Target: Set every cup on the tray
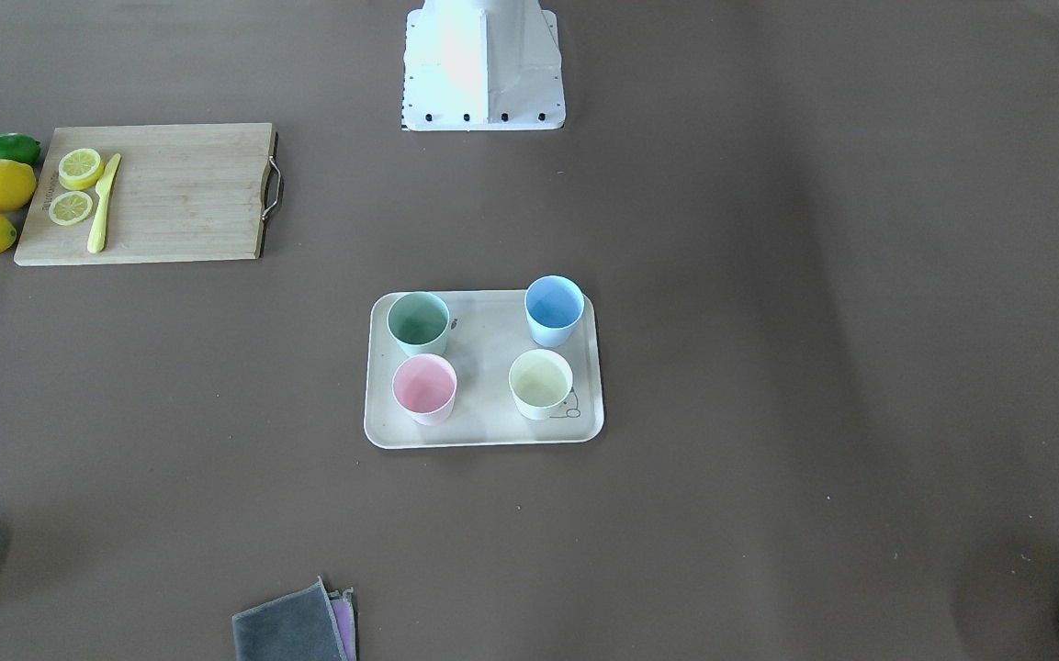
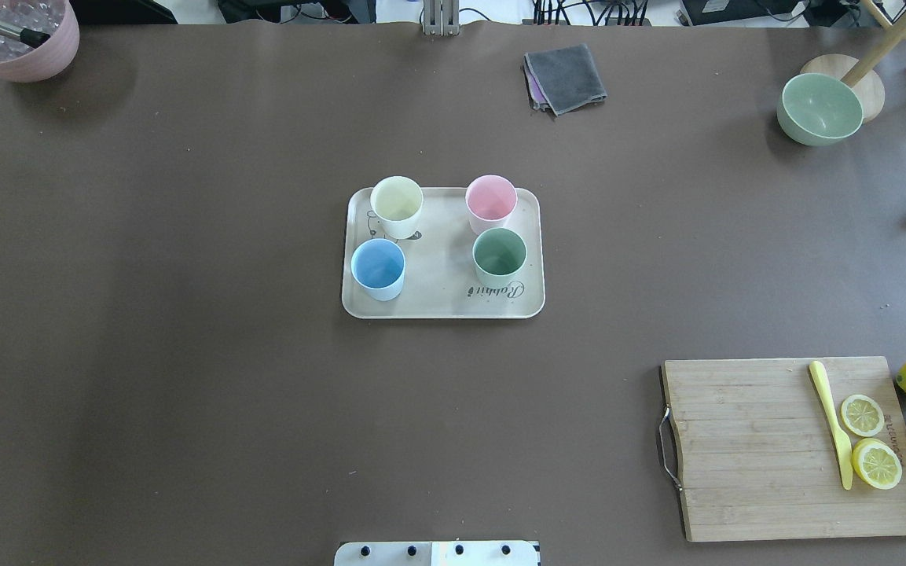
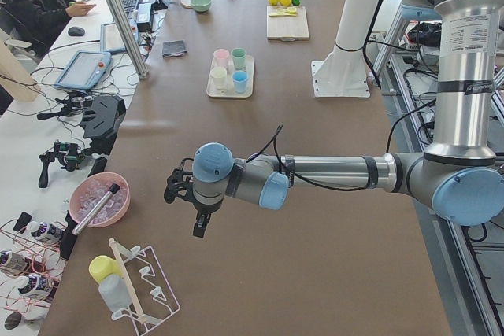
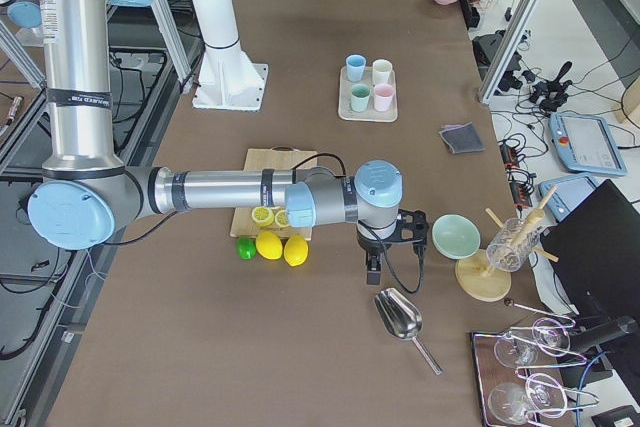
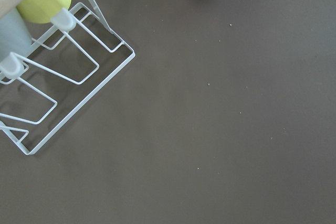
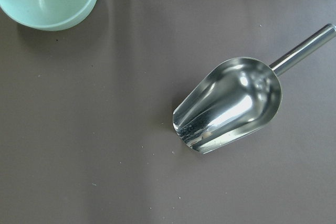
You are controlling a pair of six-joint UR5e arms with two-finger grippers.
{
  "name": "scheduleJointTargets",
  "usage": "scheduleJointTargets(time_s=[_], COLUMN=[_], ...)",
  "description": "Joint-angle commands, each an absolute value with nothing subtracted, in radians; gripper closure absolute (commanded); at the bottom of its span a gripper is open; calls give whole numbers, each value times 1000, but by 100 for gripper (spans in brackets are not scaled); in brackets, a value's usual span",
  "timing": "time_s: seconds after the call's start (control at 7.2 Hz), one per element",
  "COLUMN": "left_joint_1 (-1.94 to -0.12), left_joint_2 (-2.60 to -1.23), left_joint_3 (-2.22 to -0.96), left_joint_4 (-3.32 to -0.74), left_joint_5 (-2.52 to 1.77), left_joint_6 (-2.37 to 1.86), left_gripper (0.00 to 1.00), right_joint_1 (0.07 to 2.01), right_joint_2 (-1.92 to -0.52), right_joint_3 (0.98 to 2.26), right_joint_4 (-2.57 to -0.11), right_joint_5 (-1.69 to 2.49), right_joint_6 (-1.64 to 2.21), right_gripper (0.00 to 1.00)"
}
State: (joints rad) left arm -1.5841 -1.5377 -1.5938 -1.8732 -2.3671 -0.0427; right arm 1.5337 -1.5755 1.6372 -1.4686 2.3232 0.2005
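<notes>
The cream tray (image 2: pixel 441 240) with "Rabbit" script lies mid-table, also in the front-facing view (image 1: pixel 483 367). Four cups stand upright on it: yellow (image 2: pixel 397 206), pink (image 2: pixel 491 201), blue (image 2: pixel 378 269) and green (image 2: pixel 499 256). The left gripper (image 3: pixel 200 226) hangs above the table's left end, far from the tray, near a wire rack. The right gripper (image 4: pixel 373 269) hangs above the table's right end, near a metal scoop. Both grippers show only in the side views, so I cannot tell whether they are open or shut. Neither holds a cup.
A wooden cutting board (image 2: pixel 759 448) with a yellow knife, lemon slices and lemons beside it lies near right. A green bowl (image 2: pixel 820 108), a grey cloth (image 2: pixel 565 77) and a pink bowl (image 2: pixel 20 39) sit at the far edge. A metal scoop (image 6: pixel 231 103) and a wire rack (image 5: pixel 52 93) lie below the wrists.
</notes>
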Motion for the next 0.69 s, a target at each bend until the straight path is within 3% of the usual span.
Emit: scheduleJointTargets(time_s=[0.0,0.56], left_joint_1=[-1585,-1583], left_joint_2=[-1546,-1557], left_joint_3=[-1597,-1588], left_joint_4=[-1871,-1871], left_joint_5=[-2365,-2364], left_joint_6=[-44,-44], left_gripper=[2,2], right_joint_1=[1532,1532], right_joint_2=[-1566,-1563], right_joint_3=[1637,1637], right_joint_4=[-1480,-1479], right_joint_5=[2330,2327], right_joint_6=[201,202], right_gripper=[0,0])
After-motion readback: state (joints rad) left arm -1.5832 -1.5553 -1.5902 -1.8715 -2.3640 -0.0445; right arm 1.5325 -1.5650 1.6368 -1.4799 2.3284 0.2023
